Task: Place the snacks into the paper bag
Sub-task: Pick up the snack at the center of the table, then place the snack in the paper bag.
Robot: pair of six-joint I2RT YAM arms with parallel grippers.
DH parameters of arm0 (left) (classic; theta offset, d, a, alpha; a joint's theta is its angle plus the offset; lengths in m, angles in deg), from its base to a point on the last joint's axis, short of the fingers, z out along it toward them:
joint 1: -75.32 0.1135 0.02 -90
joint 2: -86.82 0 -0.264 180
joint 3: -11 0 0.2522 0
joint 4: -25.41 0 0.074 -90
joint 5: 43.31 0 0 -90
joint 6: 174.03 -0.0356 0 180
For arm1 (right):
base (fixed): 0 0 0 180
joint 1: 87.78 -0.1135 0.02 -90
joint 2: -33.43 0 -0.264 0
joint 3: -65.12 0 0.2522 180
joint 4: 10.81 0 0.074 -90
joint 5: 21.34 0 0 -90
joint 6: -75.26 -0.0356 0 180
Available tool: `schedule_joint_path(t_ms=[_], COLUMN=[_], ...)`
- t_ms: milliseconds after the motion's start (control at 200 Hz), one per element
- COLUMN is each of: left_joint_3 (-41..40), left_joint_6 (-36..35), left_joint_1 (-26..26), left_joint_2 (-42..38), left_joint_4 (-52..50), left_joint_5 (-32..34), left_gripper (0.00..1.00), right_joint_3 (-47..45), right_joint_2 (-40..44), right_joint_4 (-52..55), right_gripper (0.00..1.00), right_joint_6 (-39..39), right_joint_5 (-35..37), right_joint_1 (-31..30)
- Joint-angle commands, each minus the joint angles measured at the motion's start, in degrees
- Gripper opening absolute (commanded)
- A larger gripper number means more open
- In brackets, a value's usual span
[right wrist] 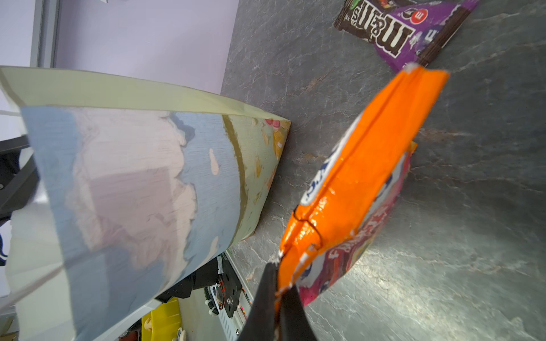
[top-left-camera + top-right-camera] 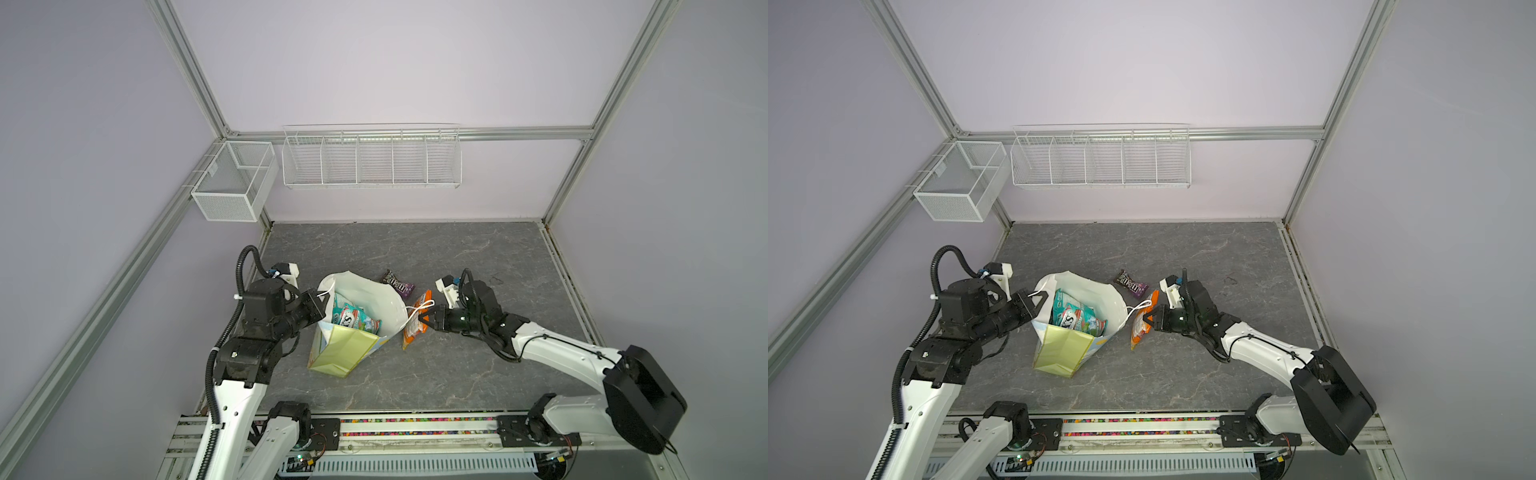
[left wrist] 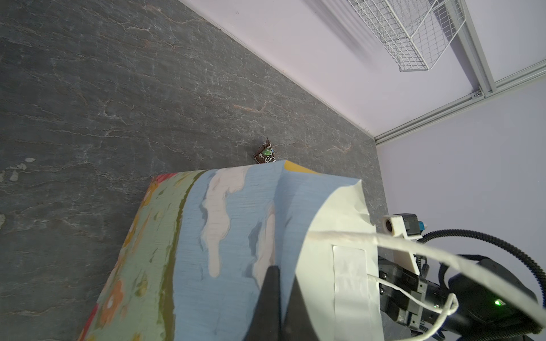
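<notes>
- Right tool (image 1: 279,283): jaws pinched tight on one corner seal of the orange pouch (image 1: 354,183). The pouch hangs tilted just outside the paper bag (image 2: 345,349). Its far end is low over the table (image 2: 415,249); I cannot tell whether it touches.
- Left tool (image 3: 277,274): closed on the bag's rim, on the side away from the pouch, holding the mouth open. The bag appears to lean rather than sit square on its base.
- In the bag: the teal-red FOX'S pouch (image 2: 353,318), with other packets beneath that are hard to tell apart. The brown-purple M&M's pack (image 2: 398,284) lies on the table just behind the orange pouch.
- Risk: the corner grip is thin. The glossy film could slip out on a quick swing and the pouch would drop outside the bag.
- Risk: the white cord handle (image 2: 419,309) loops right by the right tool. It could snag the jaws or the pouch and drag the bag along.
- Risk: a knock on the rim could fold the soft wall in or tip the leaning bag. If the paper slides out of the left tool, the mouth collapses.
- Risk: the contents sit high, so a large pouch may perch on top and slide back out.
</notes>
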Motion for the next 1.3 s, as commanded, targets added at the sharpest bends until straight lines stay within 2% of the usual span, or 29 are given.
schedule_joint_path(t_ms=[0,505,900,1295], left_joint_3=[3.38,3.73,4.42,4.96], left_joint_6=[0.92,0.56,0.39,0.39], left_joint_1=[-0.02,-0.02,0.03,-0.02], left_joint_2=[-0.99,-0.88,-0.38,-0.29], left_joint_4=[4.59,3.96,3.98,3.87], left_joint_5=[-1.71,-1.85,-1.42,-1.23], left_gripper=[0.0,0.0,0.0,0.0], right_joint_3=[3.53,13.54,22.4,27.02], right_joint_2=[4.05,15.44,16.5,16.93], right_joint_4=[2.32,15.3,20.08,21.93], right_gripper=[0.07,0.07,0.07,0.07], right_joint_6=[2.5,7.52,11.07,12.82], right_joint_5=[1.28,4.82,4.69,4.23], right_joint_1=[-0.69,-1.28,-1.73,-2.38])
